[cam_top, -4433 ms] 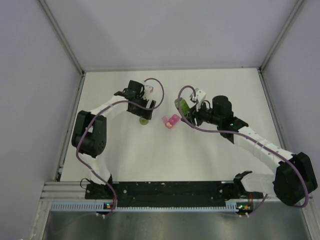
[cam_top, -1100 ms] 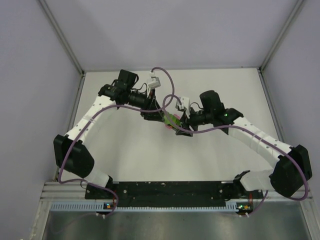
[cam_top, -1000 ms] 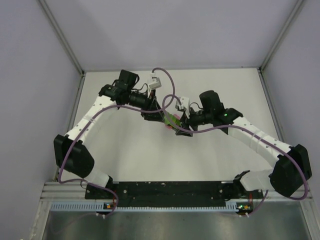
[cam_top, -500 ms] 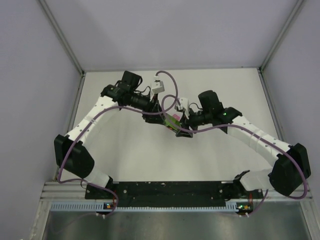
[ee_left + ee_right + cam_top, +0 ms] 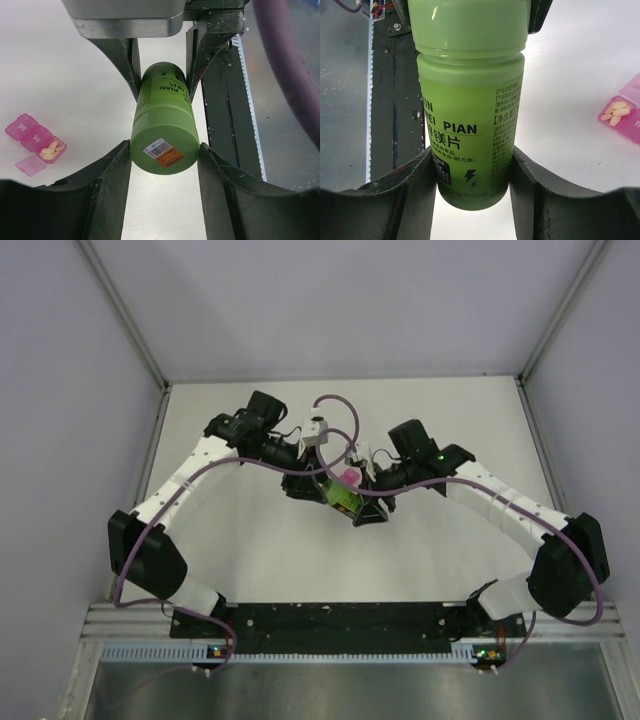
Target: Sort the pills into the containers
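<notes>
A green pill bottle [image 5: 342,497] hangs in the air between both grippers, above the table's middle. My left gripper [image 5: 164,160] is shut on its cap end, which carries a barcode sticker [image 5: 164,150]. My right gripper [image 5: 472,185] is shut on the labelled body [image 5: 470,125] near its base. In the top view the left gripper [image 5: 322,486] and right gripper [image 5: 362,504] meet end to end. The pink pill box [image 5: 35,144] lies on the table with one lid open and pale pills [image 5: 52,149] in that compartment. It also shows in the right wrist view [image 5: 624,116] and the top view [image 5: 349,475].
The white table [image 5: 440,420] has grey walls at the back and both sides. A black rail with a toothed strip [image 5: 330,625] runs along the near edge. Purple cables [image 5: 335,410] loop over the arms near the bottle.
4.4 s ago only the right gripper held the bottle and a green cap lay on the table. Now the left gripper grips the cap end. In the last second both grippers shifted slightly nearer.
</notes>
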Robot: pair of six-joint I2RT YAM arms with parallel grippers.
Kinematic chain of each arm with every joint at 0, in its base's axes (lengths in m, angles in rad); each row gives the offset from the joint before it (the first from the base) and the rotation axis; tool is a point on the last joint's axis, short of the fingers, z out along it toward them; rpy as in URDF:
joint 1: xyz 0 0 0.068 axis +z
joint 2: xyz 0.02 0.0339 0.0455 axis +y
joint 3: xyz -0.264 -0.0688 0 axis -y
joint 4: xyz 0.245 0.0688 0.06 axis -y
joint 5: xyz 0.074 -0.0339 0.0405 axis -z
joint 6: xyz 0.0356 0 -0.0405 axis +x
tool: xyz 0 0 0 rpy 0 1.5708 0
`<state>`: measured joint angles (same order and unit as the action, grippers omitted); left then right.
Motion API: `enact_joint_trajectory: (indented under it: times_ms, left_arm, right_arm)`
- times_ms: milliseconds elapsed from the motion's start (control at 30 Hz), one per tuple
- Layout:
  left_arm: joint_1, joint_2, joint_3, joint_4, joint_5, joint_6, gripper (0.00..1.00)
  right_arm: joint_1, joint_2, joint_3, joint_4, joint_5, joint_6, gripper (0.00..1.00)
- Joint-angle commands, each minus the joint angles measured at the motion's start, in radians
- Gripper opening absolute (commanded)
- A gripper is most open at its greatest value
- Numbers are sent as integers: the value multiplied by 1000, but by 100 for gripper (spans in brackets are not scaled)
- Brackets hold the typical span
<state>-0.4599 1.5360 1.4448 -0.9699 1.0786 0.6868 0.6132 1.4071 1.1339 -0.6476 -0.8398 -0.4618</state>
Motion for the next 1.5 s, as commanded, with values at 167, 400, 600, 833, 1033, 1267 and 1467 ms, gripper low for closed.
enact_joint_trajectory:
  times_ms: [167, 400, 600, 833, 1033, 1267, 1467]
  left_arm:
    - [-49, -57, -52, 48, -55, 132, 16]
    - [-46, -92, -92, 209, -92, -50, 68]
    - [-46, -111, -95, 257, -98, -127, 95]
    - [-17, -126, -95, 295, -57, -222, 99]
    - [10, -152, -100, 339, -13, -334, 99]
    - [46, -189, -123, 414, 40, -461, 99]
    - [99, -197, -150, 638, -6, -827, 99]
  right_arm:
    - [14, 6, 101, 43, -177, 2, 0]
    - [16, -11, 89, 57, -134, -3, 0]
    - [16, -37, 60, 88, -99, 8, 0]
    - [16, -51, 30, 111, -53, 17, 0]
    - [16, -63, 6, 155, 5, 37, 0]
    - [16, -74, -3, 203, 77, 71, 0]
    - [17, -108, -8, 270, 178, 101, 0]
